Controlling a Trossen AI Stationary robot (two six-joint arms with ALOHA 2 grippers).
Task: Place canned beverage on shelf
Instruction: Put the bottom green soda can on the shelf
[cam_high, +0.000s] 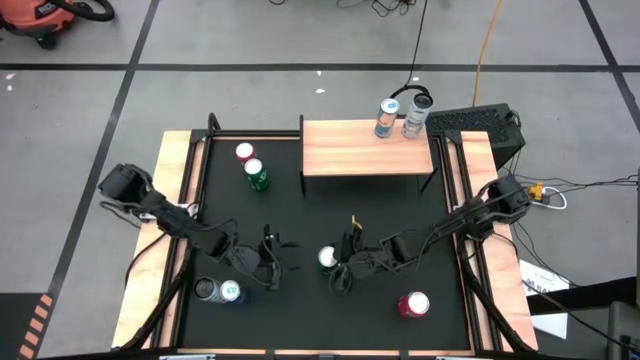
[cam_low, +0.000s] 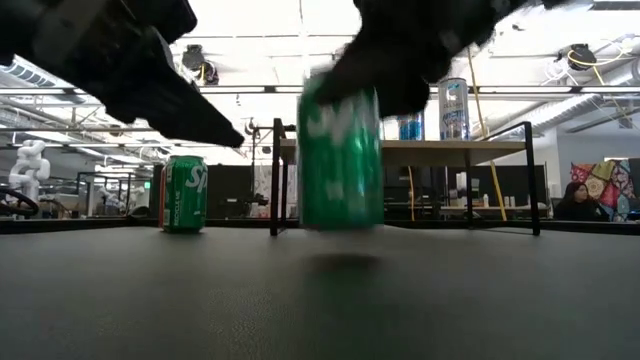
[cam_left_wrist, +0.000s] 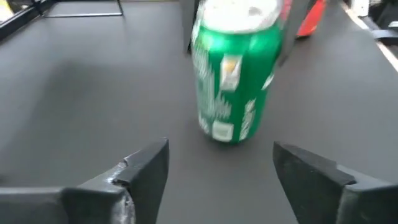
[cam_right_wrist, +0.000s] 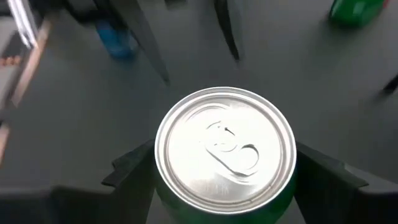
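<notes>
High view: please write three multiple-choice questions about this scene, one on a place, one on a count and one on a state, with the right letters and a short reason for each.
1. Where on the shelf do cans stand?
A) left end
B) middle
C) right end

2. How many cans are on the shelf?
A) two
B) none
C) four

3. The green can at the right gripper is
A) lying on the mat
B) upright, held just above the mat
C) standing on the shelf

Answers:
1 C: the blue can and silver can stand at the right end of the shelf.
2 A: only those two.
3 B: the right gripper holds the green can above its shadow on the mat.
</notes>
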